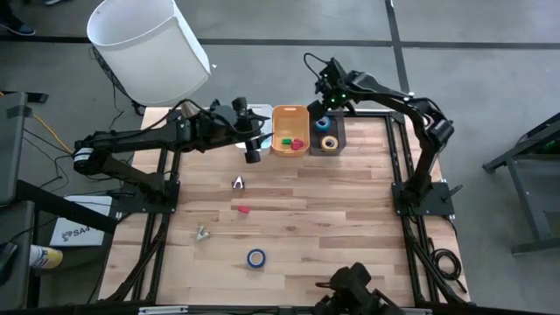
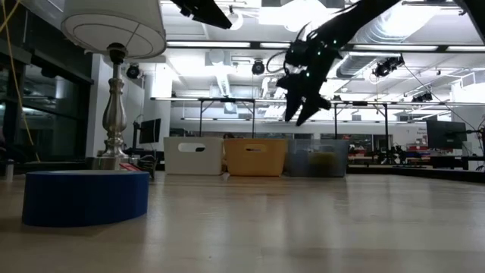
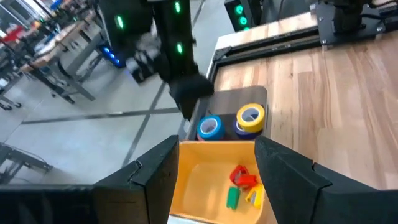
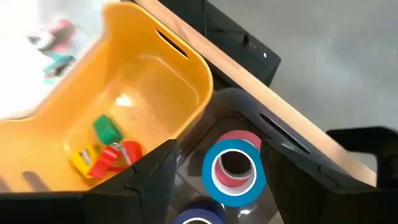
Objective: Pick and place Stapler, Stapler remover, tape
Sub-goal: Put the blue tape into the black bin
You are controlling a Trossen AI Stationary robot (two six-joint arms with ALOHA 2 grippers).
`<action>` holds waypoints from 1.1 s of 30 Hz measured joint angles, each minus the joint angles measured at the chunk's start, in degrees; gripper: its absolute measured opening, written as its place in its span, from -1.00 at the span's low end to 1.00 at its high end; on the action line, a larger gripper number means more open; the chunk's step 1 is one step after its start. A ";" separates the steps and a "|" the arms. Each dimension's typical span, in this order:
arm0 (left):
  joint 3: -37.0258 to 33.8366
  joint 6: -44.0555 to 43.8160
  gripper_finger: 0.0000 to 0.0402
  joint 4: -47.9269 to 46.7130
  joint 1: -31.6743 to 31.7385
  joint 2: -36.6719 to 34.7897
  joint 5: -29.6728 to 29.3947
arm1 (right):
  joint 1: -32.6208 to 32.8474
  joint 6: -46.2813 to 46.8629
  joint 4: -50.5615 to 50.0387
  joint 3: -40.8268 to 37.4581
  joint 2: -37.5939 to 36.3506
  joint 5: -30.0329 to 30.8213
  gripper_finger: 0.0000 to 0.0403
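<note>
tape roll (image 1: 255, 257) lies flat on the tabletop (image 1: 350, 227) near edge, well apart from both arms | we see right gripper (image 4: 217, 180) released over dark bin (image 1: 328, 133) holding rolls | left gripper (image 3: 217, 168) parted, empty, above white bin beside yellow bin (image 1: 290, 131) of small blocks | we judge neither arm clearly nearer

A blue roll of tape (image 1: 255, 257) lies flat near the front edge of the desk (image 1: 350, 219). Four more rolls, two blue, one red and one yellow (image 1: 329, 142), lie in the dark bin (image 1: 338, 133). Two small metal staple removers (image 1: 237, 183) (image 1: 202, 233) and a small red piece (image 1: 242, 210) lie apart on the desk.
</note>
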 joint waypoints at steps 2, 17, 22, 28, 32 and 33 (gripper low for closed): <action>0.00 -1.09 0.03 -1.17 0.00 0.00 0.00 | 0.00 -0.50 -0.08 0.00 -1.45 -0.81 0.11; 0.00 -12.45 0.03 -12.93 -0.02 0.02 4.18 | 0.09 -3.50 -0.13 0.00 -8.50 -2.84 0.11; 0.00 -17.83 0.03 -17.90 -0.14 0.02 6.91 | 0.51 -4.38 -0.22 0.00 -9.57 -5.11 0.11; 0.00 -23.59 0.03 -23.34 -2.80 0.02 6.16 | 2.81 -5.81 -0.40 -0.02 -10.86 -5.25 0.11; 0.00 -28.89 0.03 -25.66 -5.50 0.46 6.00 | 5.12 -6.17 -0.38 -0.02 -11.92 -5.75 0.11; 0.00 -30.36 0.03 -26.47 -6.40 0.67 5.63 | 5.70 -6.48 -0.39 -0.02 -12.17 -5.98 0.11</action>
